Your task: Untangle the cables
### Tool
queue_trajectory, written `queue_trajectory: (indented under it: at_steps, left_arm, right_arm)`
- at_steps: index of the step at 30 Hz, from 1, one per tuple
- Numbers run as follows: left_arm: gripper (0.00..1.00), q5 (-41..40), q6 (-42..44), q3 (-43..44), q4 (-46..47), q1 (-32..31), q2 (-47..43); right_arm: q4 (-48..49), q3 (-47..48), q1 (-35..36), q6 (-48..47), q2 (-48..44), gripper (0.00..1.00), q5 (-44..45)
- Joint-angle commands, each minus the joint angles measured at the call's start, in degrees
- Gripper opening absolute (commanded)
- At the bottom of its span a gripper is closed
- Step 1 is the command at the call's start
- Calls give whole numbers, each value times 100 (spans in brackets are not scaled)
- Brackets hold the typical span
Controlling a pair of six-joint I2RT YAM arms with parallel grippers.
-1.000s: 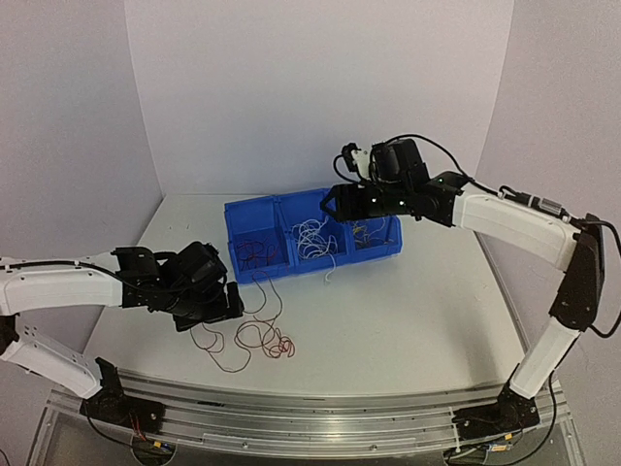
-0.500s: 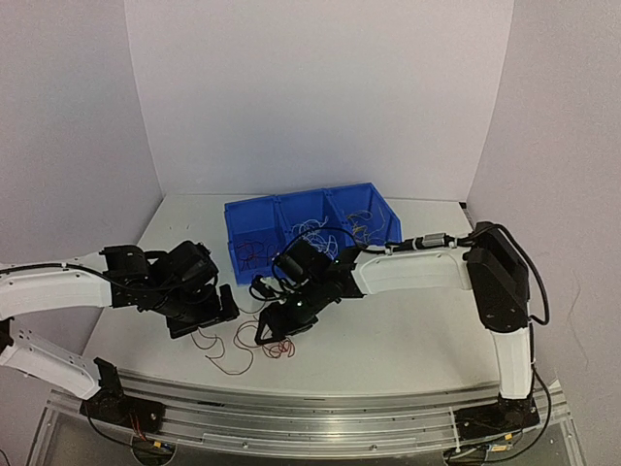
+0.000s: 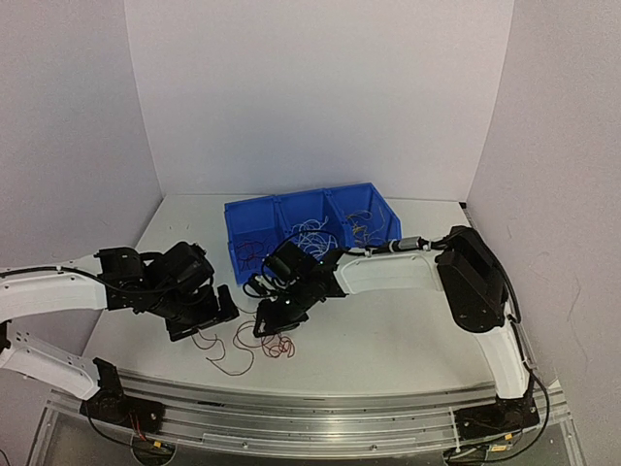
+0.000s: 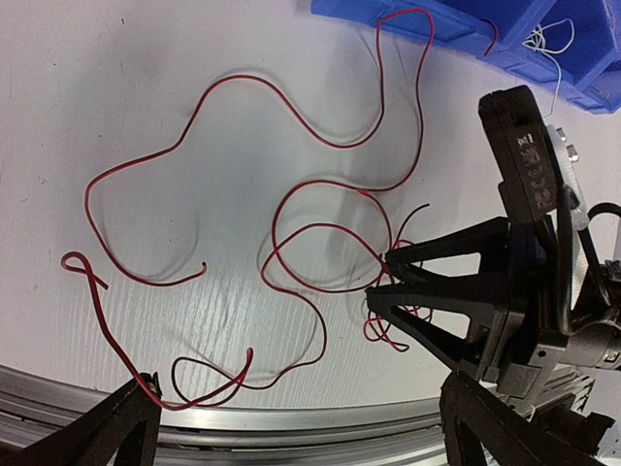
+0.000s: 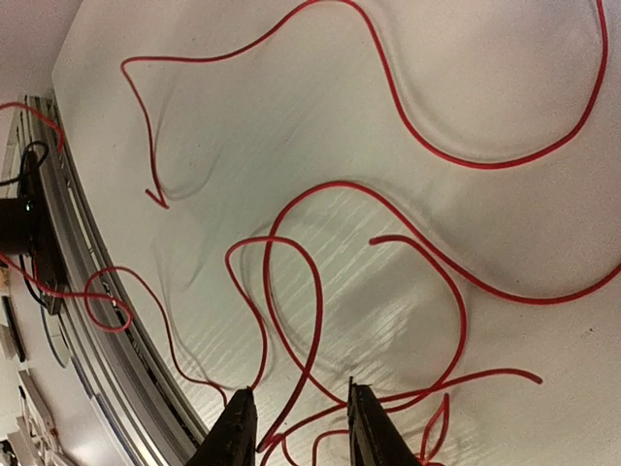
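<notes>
Left wrist view, thin red cables in loose tangled loops, right claw parted, left claw gaping.

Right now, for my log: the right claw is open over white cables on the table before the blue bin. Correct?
No. The right wrist view shows red cables, not white, under the open right claw, on the table before the blue bin.

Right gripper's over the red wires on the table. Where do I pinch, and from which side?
Probably the red wire strand that the open right gripper straddles, straight from above: it lies flat on the table, so sideways fingers would find nothing to close on.
</notes>
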Motion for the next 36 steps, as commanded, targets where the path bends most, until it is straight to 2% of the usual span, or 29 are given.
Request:
queue_trajectory:
  at_steps: [1,3,8,12,17,20,24,26,29,32,34,36]
  left_arm:
    - [100,34,-6,-91,208,15,-46]
    - [100,23,-9,-129,232,15,-78]
    - [100,-69,10,-220,298,15,-230]
    - [100,14,792,-357,888,15,-488]
    - [100,683,2061,-904,2746,15,-1176]
    - [100,834,2534,-1016,3364,14,-1422]
    - [100,1528,3063,-1003,4221,15,-1596]
    - [100,1389,3155,-851,4302,14,-1530]
    - [100,633,3016,-370,3571,15,-1148]
    - [100,711,3066,-144,3362,15,-816]
    - [100,721,3027,-178,3413,14,-734]
    - [100,370,2773,-106,3085,15,-593]
  right_arm:
    - [12,450,37,188,252,16,-4]
    - [20,479,42,219,208,0,-56]
    - [12,381,42,233,-299,0,-170]
    - [12,-68,39,170,-1492,0,-106]
    - [-15,-826,32,-22,-3270,0,923]
    - [-15,-1139,35,-141,-4024,0,1659]
    - [-11,-1465,26,-426,-4820,0,2759]
    - [-15,-1594,26,-622,-5132,0,3442]
    - [-80,-1724,26,-865,-5421,0,4597]
    - [-232,-1682,23,-1249,-5575,0,5626]
    - [-234,-1644,28,-1449,-5605,0,5795]
    - [-241,-1536,23,-1608,-5534,0,5656]
